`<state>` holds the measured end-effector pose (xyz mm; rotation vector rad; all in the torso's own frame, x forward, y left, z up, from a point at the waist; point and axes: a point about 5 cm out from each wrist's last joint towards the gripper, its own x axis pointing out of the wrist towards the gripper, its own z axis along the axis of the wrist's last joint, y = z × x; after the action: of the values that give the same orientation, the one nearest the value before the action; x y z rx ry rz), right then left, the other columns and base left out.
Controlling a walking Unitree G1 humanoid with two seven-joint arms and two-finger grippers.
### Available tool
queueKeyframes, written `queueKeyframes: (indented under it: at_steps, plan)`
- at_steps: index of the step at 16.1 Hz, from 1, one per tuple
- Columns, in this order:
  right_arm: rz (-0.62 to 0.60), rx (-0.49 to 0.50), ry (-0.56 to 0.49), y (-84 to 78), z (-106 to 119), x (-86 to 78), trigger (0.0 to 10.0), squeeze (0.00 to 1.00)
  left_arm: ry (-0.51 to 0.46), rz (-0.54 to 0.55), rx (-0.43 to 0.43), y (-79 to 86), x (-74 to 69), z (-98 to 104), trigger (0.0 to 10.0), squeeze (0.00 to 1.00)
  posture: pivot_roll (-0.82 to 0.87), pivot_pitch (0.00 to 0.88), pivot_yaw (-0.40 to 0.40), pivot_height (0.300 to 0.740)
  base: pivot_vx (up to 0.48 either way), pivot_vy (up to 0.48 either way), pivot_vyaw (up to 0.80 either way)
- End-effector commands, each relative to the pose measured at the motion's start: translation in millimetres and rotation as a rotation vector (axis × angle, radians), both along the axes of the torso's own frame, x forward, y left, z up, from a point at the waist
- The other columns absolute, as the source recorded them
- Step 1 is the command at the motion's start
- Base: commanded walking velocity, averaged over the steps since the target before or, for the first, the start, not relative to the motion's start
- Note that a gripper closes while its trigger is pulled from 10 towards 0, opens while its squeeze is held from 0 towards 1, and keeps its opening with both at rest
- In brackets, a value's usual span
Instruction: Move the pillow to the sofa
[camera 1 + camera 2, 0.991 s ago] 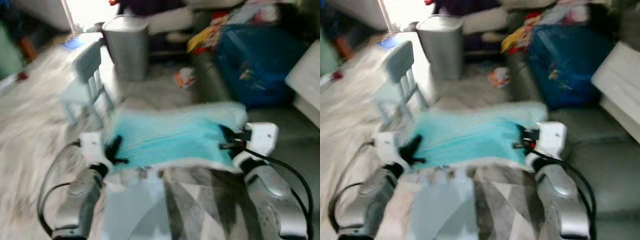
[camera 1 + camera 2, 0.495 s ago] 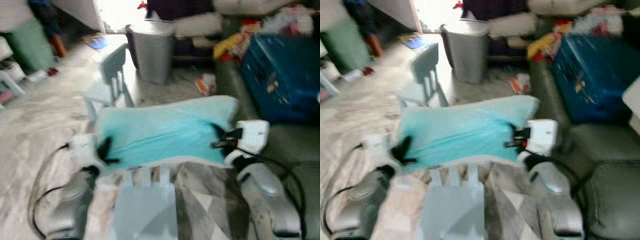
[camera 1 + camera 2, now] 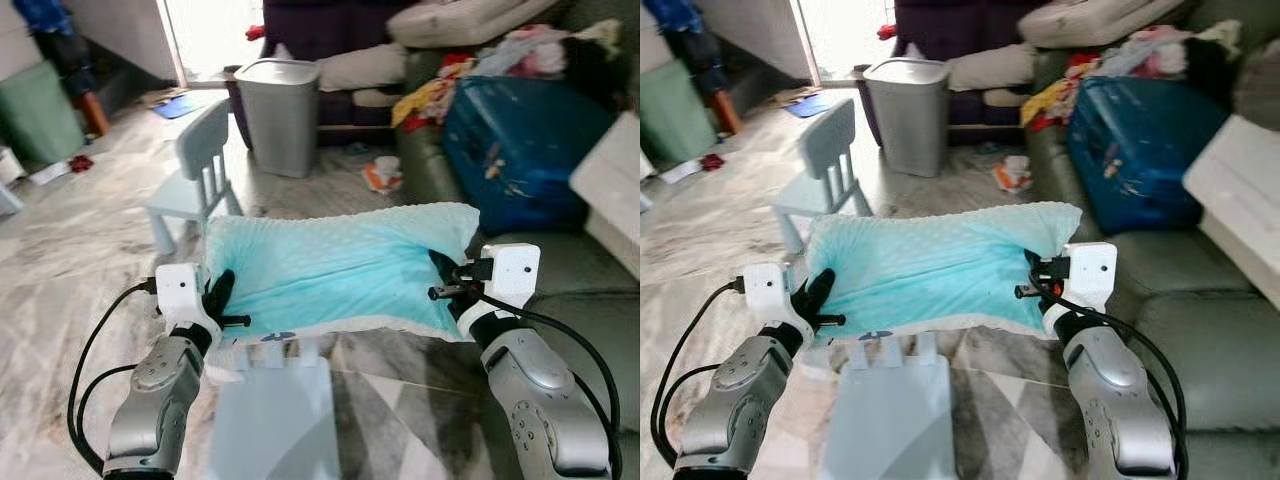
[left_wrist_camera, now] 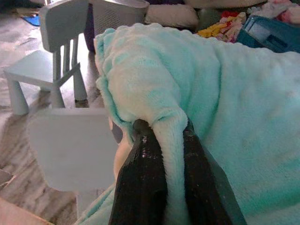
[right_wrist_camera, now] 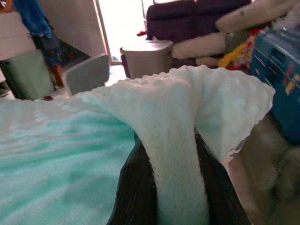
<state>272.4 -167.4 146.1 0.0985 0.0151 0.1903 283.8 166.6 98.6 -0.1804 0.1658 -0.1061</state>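
pinching pillow (image 3: pixel 335 270) edges: left claw (image 4: pixel 164 140), right claw (image 5: pixel 171 145) clamped.

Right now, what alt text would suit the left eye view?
Both robot hands hold a light turquoise pillow stretched between them, left hand and right hand each pinching an end. A green sofa lies to the right; a small pale chair and grey bin stand beyond.

No text, label, brand, number or sign can be read anywhere; the marks on the blue suitcase (image 3: pixel 520 150) are too small to be made out.
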Motion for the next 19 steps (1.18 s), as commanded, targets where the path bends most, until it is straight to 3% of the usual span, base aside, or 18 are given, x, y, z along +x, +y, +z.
queueKeyframes:
  at_steps: [1, 3, 6, 10, 13, 19]
  plan:
    - [-0.046, 0.007, -0.009, -8.9, 6, 4.7, 10.0, 0.00, -0.042, 0.052, 0.045, 10.0, 3.3, 14, 10.0, 0.00, -0.14, 0.000, 0.021, 0.740, 0.000, 0.000, 0.00]
    - [-0.049, -0.034, -0.013, -7.7, 9, 7.3, 10.0, 0.00, -0.077, 0.061, -0.010, 15.3, 1.8, 22, 10.0, 0.00, -0.14, 0.000, 0.018, 0.740, 0.000, 0.000, 0.00]
    - [-0.051, -0.085, -0.021, -8.0, 6, 5.2, 10.0, 0.00, -0.042, 0.040, 0.021, 15.9, -6.7, 12, 10.0, 0.00, -0.14, 0.000, 0.017, 0.740, 0.000, 0.000, 0.00]
    - [-0.011, -0.032, 0.020, -1.0, 1, 2.4, 10.0, 0.00, -0.031, 0.003, 0.001, 6.1, -6.7, 12, 10.0, 0.00, -0.14, 0.000, 0.021, 0.740, 0.000, 0.000, 0.00]
    - [0.059, -0.079, 0.041, 6.6, -3, -1.9, 10.0, 0.00, -0.038, -0.002, -0.013, 5.6, -5.3, 15, 10.0, 0.00, -0.15, 0.000, 0.021, 0.740, 0.000, 0.000, 0.00]
    - [0.049, -0.047, 0.041, 1.7, -2, -0.5, 10.0, 0.00, -0.049, 0.032, -0.016, 9.2, -6.2, 18, 10.0, 0.00, -0.14, 0.000, 0.018, 0.740, 0.000, 0.000, 0.00]
